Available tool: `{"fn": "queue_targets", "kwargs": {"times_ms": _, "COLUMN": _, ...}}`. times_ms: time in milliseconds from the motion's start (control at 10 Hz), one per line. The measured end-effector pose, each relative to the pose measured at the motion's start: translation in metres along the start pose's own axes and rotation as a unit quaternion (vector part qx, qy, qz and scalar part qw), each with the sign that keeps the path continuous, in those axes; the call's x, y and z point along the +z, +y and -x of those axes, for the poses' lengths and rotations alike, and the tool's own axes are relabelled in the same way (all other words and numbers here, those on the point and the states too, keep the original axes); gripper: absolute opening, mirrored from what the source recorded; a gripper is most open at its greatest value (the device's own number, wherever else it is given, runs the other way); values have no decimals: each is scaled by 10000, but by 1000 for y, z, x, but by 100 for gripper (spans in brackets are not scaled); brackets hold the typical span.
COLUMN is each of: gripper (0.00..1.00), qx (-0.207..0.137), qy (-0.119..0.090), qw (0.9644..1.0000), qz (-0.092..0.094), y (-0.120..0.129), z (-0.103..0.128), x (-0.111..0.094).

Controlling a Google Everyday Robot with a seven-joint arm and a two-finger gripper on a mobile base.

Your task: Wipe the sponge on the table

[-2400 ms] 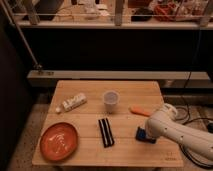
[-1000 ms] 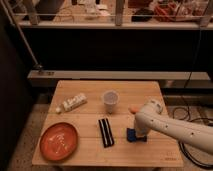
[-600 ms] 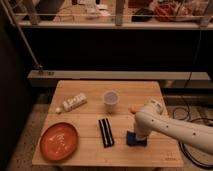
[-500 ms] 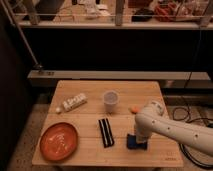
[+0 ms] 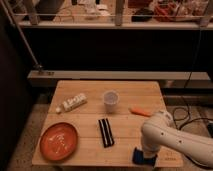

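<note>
Nearest you, at the near right corner of the light wooden plank tabletop (image 5: 120, 152), the small dark blue sponge (image 5: 140, 158) lies flat on the wood just short of the edge, with the white arm bent down over it. The hand (image 5: 148, 152) sits right on top of the sponge with its fingers drawn together, and as far as you can see they are clamped on the sponge. By my reading the wipe is under way, with the sponge pressed to the planks. No mark or spill shows on the wood, so you cannot tell how much of the surface is left to cover. Compared with the picture from a couple of seconds ago, sponge and hand have travelled together, first a little leftward and then toward the near edge, while everything else has stayed put. Further in lie the round orange plate (image 5: 59, 141) and the black rectangular bar with a pale stripe (image 5: 105, 132), then the thin orange stick (image 5: 140, 111), the clear plastic cup (image 5: 110, 99) and the pale bottle
</note>
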Motion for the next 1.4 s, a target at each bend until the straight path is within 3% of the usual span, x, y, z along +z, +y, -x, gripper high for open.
{"fn": "queue_targets", "kwargs": {"times_ms": 300, "gripper": 0, "qx": 254, "qy": 232, "qw": 9991, "qz": -248, "y": -27, "z": -25, "x": -12}}
{"fn": "queue_targets", "kwargs": {"times_ms": 700, "gripper": 0, "qx": 393, "qy": 280, "qw": 9978, "qz": -461, "y": -86, "z": -43, "x": 0}}
{"fn": "queue_targets", "kwargs": {"times_ms": 900, "gripper": 0, "qx": 326, "qy": 141, "qw": 9970, "qz": -691, "y": -117, "z": -36, "x": 1}}
{"fn": "queue_targets", "kwargs": {"times_ms": 1100, "gripper": 0, "qx": 167, "qy": -56, "qw": 9967, "qz": -789, "y": -131, "z": -19, "x": -4}}
{"fn": "queue_targets", "kwargs": {"times_ms": 1400, "gripper": 0, "qx": -269, "qy": -287, "qw": 9972, "qz": -638, "y": -138, "z": 33, "x": 3}}
